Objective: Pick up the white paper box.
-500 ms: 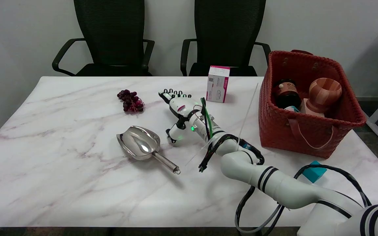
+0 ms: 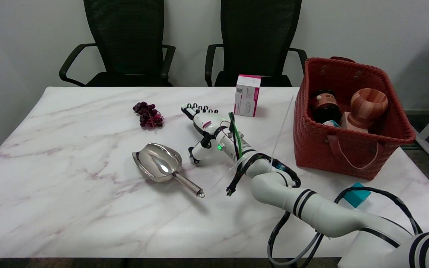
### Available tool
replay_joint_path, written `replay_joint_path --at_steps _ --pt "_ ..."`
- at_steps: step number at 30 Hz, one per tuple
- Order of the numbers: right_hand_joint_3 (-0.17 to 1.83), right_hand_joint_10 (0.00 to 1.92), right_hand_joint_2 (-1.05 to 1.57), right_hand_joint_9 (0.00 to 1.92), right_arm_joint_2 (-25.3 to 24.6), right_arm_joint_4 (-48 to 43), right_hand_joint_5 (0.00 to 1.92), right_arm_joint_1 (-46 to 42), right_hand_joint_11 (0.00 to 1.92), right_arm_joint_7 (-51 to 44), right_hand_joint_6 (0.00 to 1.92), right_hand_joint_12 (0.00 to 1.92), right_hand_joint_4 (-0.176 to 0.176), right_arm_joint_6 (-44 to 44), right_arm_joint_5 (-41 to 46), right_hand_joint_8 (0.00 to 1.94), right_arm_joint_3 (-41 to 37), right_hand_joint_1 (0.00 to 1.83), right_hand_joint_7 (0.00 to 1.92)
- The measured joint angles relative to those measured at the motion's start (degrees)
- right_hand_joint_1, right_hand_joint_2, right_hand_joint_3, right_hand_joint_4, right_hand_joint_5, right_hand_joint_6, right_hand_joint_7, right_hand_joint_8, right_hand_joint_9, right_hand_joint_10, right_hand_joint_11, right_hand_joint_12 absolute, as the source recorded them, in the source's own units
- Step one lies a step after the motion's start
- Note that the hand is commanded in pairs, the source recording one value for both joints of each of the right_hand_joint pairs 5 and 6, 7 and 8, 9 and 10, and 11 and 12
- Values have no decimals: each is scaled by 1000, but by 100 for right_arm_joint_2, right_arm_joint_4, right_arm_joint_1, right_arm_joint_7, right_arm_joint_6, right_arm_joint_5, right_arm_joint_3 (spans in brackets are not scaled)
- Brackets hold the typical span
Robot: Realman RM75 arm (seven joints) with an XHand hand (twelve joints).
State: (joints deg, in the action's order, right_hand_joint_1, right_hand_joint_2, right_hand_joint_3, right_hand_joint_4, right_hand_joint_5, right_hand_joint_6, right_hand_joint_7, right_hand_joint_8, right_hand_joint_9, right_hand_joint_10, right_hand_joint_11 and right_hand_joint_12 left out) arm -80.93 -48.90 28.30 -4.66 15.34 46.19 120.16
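Observation:
The white paper box, with a pink top and pink print, stands upright near the table's far edge. My right hand hovers low over the table to the box's left and a little nearer to me, fingers stretched out and apart, thumb pointing down toward the tabletop. It holds nothing. A gap of bare marble separates the fingertips from the box.
A bunch of dark grapes lies left of the hand. A metal scoop sits in front of it. A red woven basket with a bottle and a wooden cup stands at the right. A teal block lies by my arm.
My right hand has barely moved. Nothing else has moved.

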Motion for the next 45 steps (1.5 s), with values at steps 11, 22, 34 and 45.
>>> replay_joint_path --at_steps 11,22,34,45 --pt "1177 193 316 193 44 -188 60 -83 177 16 60 177 0 399 559 100 -25 1193 100" --pt "1131 249 386 249 80 -631 85 -281 191 222 85 191 0 1182 1530 182 -7 1145 182" --pt "927 299 346 299 86 -893 0 -406 253 1622 0 253 0 1760 2070 222 79 1039 222" --pt "469 202 358 202 19 -948 0 -395 172 2441 0 172 0 2445 2287 97 197 958 97"
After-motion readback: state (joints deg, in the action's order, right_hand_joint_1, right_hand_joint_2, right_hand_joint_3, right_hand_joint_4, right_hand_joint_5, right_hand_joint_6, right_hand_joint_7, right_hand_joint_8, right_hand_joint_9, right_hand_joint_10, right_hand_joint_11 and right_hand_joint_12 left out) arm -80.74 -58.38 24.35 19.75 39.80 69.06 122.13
